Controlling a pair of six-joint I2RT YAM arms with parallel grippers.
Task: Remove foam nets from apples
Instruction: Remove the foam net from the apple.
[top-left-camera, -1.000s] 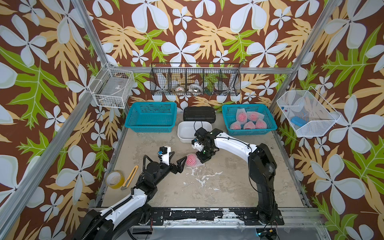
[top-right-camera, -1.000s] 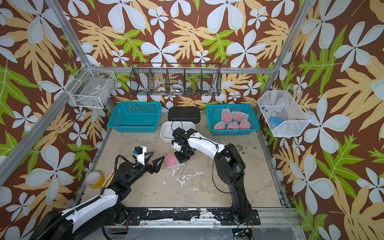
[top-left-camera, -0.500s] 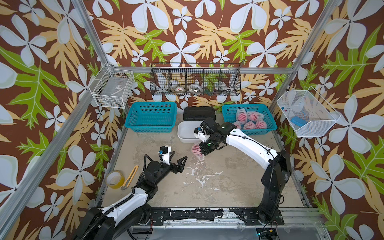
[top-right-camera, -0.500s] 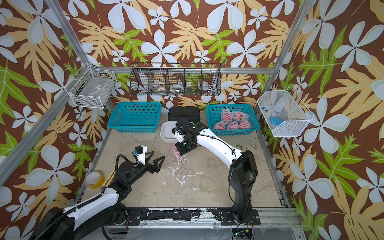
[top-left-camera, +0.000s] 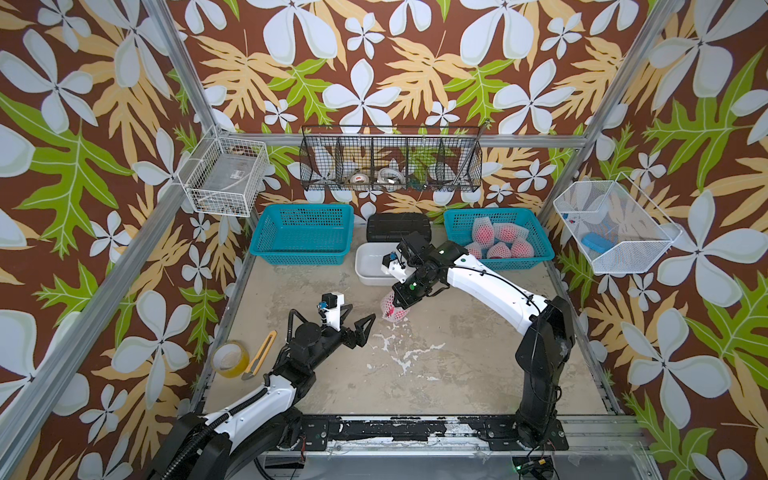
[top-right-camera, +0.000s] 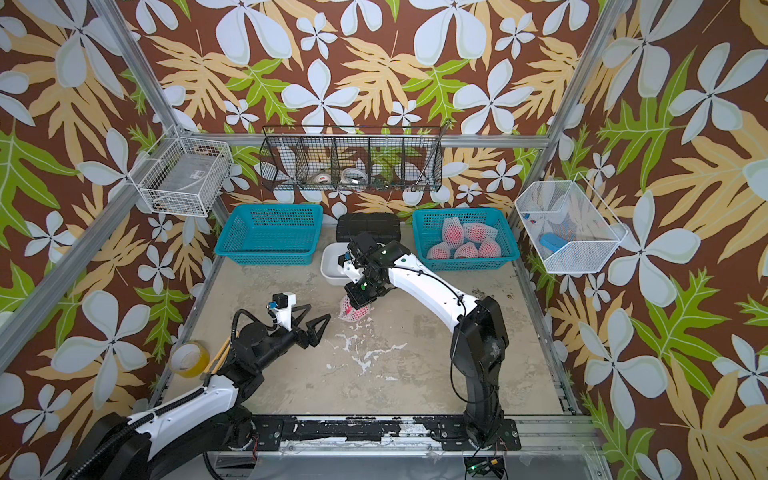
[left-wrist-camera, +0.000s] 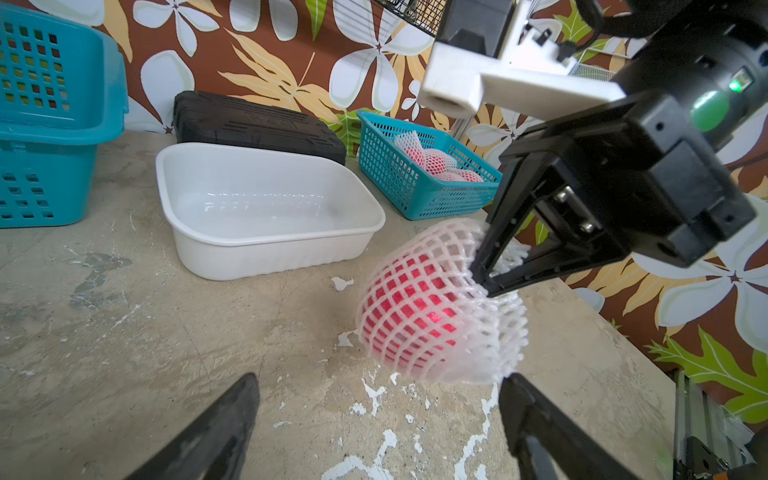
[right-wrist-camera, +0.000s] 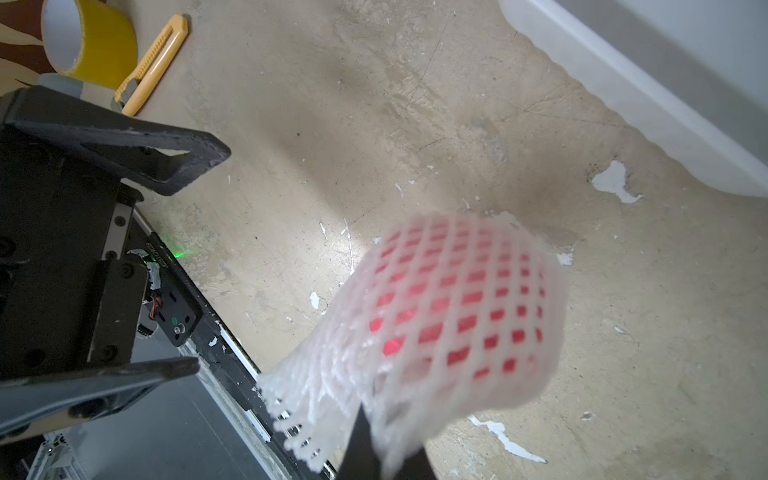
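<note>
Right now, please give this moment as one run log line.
right gripper: shut on foam net | apple: inside net, hanging | left gripper: open, near net | basket: five netted apples

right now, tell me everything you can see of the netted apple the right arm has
A red apple sits inside a white foam net of soft diamond mesh with a frayed loose end. The right gripper is shut on the net's bunched end, so it hangs tilted, held well above the table. The open left gripper faces it; whether they touch is unclear.
</note>
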